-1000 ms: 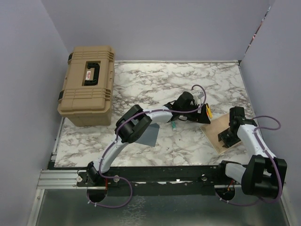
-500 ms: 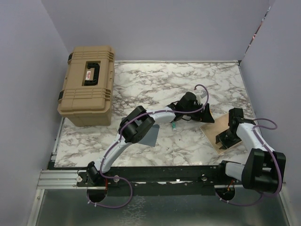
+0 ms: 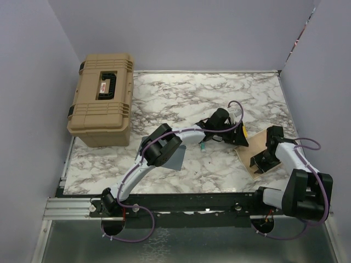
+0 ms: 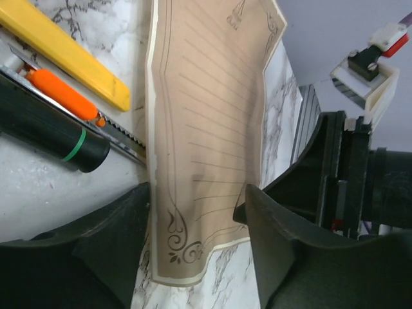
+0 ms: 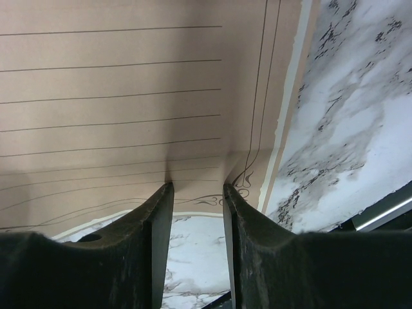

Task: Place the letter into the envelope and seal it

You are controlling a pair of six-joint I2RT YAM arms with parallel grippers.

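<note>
I see a marble table. A tan case sits at its far left corner, overhanging the edge. The envelope lies flat near the front, left of centre. The letter lies at the right, and just beside it a yellow-and-black cutter rests on the marble.

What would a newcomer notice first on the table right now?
Both grippers meet on the tan letter at the right near edge: the right gripper presses down near one border, and the left gripper straddles the opposite end, bowing the sheet. A big tan case sits far left, and the blue-grey envelope lies mostly hidden under the left arm.
</note>
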